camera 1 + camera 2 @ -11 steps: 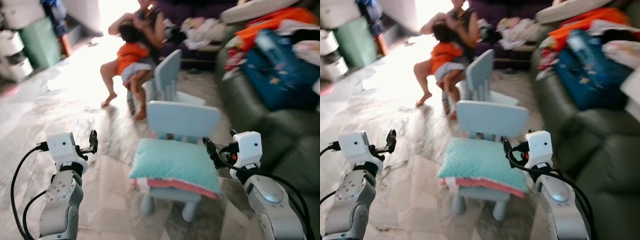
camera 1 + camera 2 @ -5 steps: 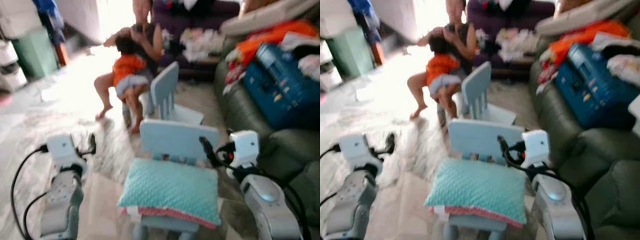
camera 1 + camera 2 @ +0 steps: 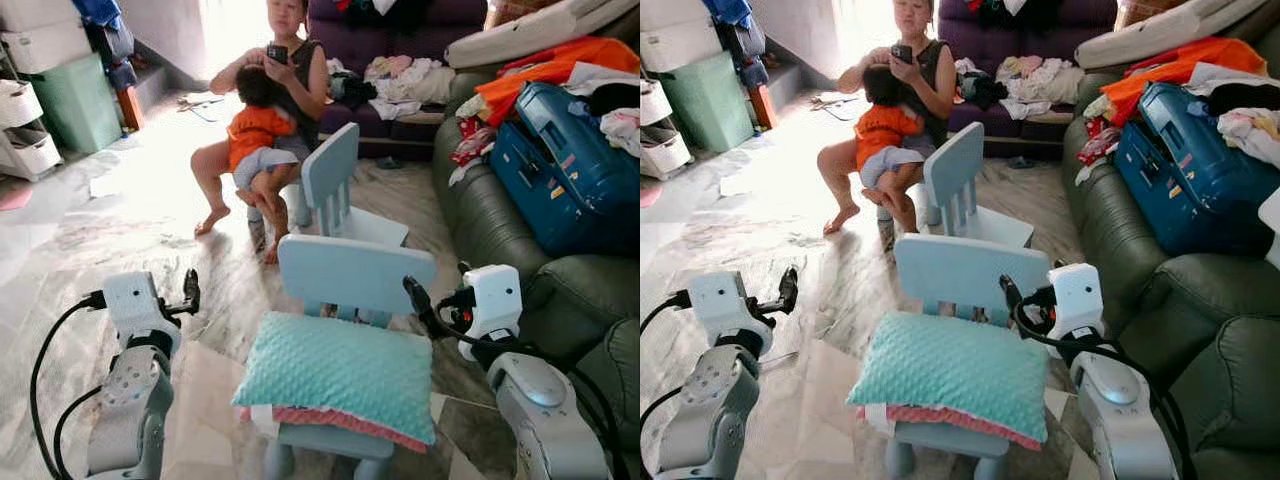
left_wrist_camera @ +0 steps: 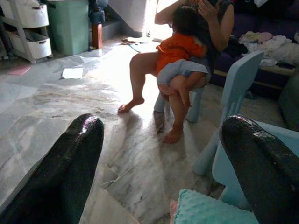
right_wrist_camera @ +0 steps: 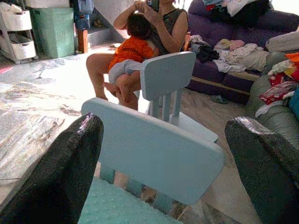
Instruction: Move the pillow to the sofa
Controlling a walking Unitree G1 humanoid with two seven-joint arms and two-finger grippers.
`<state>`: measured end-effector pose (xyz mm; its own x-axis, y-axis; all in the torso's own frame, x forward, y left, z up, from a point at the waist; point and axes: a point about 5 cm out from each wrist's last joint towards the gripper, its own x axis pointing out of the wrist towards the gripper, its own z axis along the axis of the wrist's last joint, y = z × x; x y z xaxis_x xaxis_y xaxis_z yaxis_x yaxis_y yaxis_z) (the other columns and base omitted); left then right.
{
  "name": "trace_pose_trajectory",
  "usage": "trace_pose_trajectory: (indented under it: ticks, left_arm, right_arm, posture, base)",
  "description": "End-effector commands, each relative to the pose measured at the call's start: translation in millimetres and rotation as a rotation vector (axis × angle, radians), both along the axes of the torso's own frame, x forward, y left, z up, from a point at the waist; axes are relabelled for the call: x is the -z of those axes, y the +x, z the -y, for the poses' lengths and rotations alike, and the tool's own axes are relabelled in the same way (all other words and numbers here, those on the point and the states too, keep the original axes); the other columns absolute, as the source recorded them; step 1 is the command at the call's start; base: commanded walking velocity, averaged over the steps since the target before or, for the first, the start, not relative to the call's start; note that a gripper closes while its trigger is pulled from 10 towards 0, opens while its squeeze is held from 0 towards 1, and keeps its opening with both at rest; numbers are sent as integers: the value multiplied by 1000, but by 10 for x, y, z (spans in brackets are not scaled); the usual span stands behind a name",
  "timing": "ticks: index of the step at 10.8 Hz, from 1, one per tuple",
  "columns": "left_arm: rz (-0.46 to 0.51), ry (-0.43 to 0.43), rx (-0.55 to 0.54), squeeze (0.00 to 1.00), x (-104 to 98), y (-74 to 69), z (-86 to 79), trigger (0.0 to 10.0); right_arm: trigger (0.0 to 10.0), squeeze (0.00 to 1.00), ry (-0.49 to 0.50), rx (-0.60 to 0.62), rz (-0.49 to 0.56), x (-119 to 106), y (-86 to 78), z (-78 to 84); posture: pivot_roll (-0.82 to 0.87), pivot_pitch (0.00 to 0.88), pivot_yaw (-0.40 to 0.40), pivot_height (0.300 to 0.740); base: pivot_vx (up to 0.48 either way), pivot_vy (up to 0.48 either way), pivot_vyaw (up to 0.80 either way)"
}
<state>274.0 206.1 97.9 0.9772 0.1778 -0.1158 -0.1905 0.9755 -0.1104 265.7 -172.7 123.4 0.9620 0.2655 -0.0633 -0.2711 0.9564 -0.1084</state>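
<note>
Pillow [image 3: 340, 375] nearer and sharper than a moment ago, on small blue chair [image 3: 355, 275]; left gripper [image 3: 189, 292] and right gripper [image 3: 418, 302] spread wide, empty, flanking it; ready for reach

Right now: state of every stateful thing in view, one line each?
pillow: lying flat on the near chair's seat, not gripped
near chair: upright, back toward the people
far chair: upright, seat bare
left claw: open, held left of the pillow, apart from it
right claw: open, by the near chair's right corner
blue suitcase: closed, lying on the sofa
</note>
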Motion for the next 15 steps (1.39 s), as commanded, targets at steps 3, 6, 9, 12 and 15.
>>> trace_pose_trajectory:
  ticks: [3,6,9,12,15]
  left_arm:
    - [3,14,1,0,-11,0,4,10000]
    - [3,7,-1,0,-10,-2,2,10000]
    - [4,1,6,0,-4,-3,4,10000]
    - [1,7,7,0,-1,-13,6,10000]
    - [5,11,5,0,-11,-11,-1,10000]
  right_arm:
    - [10000,0,-10,-10,8,-38,21,9]
    - [10000,0,-11,-8,6,-35,17,9]
    - [10000,0,-10,-5,5,-33,11,9]
    - [10000,0,-9,-4,4,-31,5,10]
    - [10000,0,-10,-3,3,-28,1,12]
  posture:
    - [-116,0,-40,740]
    - [-121,0,-36,740]
    - [-121,0,-36,740]
    - [-121,0,-34,740]
    - [-122,0,-36,740]
  base:
    - [0,0,0]
    - [0,0,0]
    - [0,-100,0]
    - [0,-298,0]
    - [0,-100,0]
